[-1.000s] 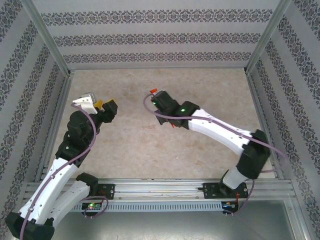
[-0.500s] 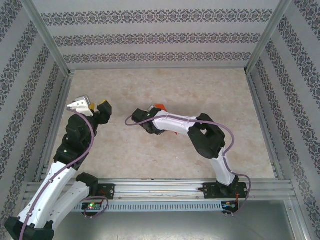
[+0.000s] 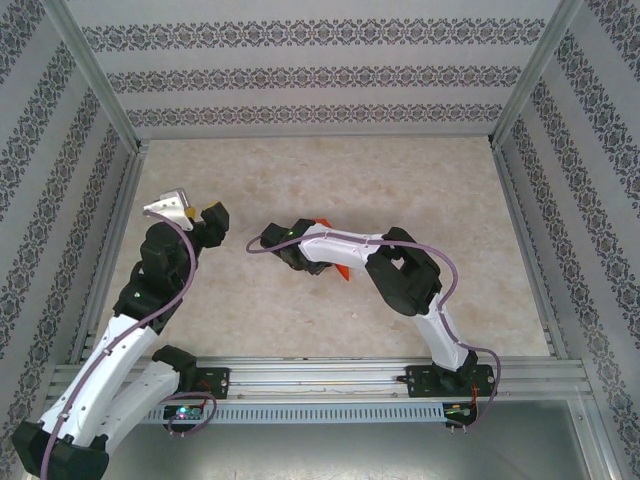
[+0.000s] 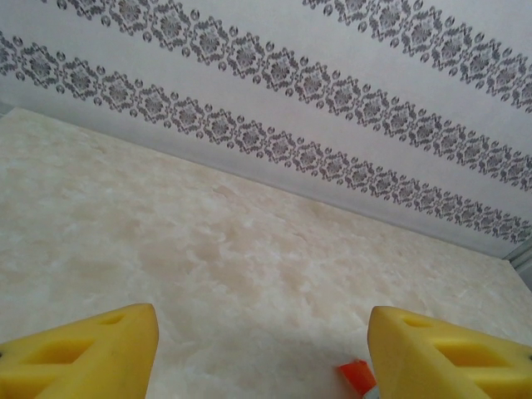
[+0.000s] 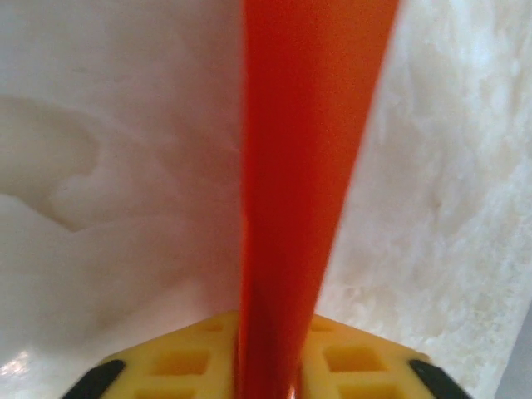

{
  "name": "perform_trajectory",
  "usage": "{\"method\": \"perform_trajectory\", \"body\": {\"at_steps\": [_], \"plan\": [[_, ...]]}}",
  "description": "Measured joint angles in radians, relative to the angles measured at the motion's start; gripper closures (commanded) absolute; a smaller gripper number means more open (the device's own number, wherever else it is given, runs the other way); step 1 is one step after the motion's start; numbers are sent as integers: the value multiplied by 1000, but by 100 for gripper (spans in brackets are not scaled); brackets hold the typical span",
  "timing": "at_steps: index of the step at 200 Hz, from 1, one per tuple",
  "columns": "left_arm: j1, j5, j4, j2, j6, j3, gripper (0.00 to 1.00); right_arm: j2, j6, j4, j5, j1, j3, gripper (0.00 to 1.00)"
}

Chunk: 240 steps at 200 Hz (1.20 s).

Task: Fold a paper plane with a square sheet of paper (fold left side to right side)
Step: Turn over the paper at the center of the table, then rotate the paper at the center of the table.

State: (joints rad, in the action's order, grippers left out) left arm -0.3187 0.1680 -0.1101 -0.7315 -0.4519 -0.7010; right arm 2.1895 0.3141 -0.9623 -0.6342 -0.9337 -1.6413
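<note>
Top view: I log the left hand [image 3: 195,213] raised over the counter's [image 3: 300,170] left side, with orange paper [image 3: 341,272] mid-counter beneath the right arm. Left wrist: its fingers [image 4: 83,353] are spread wide. Right wrist: right hand [image 5: 266,353] pinches the paper, edge-on.

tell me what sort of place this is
Likely a robot test enclosure: a marble-look tabletop boxed in by patterned wall panels on metal frame posts, with a left arm and right arm bolted to a rail at its near edge.

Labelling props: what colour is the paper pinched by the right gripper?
Bright orange-red paper, best seen in the right wrist view.
</note>
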Motion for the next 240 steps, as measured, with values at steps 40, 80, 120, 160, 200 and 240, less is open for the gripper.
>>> {"method": "perform_trajectory", "body": {"at_steps": [40,80,120,160,200,240], "plan": [[0,-31,-4,-38,0,-17,26,0,26,1,89,0,0,56],[0,-67,-11,-87,0,-52,21,-46,56,13,168,0,30,40],[0,-118,-11,-150,-8,-64,17,-201,87,43,234,11,108,30],[0,-194,-11,-232,-55,-66,17,-385,100,141,301,65,243,25],[0,-309,-9,-369,-128,-73,28,-601,124,330,423,182,460,19],[-13,-449,23,-576,-220,-82,31,-794,217,625,619,341,722,9]]}}
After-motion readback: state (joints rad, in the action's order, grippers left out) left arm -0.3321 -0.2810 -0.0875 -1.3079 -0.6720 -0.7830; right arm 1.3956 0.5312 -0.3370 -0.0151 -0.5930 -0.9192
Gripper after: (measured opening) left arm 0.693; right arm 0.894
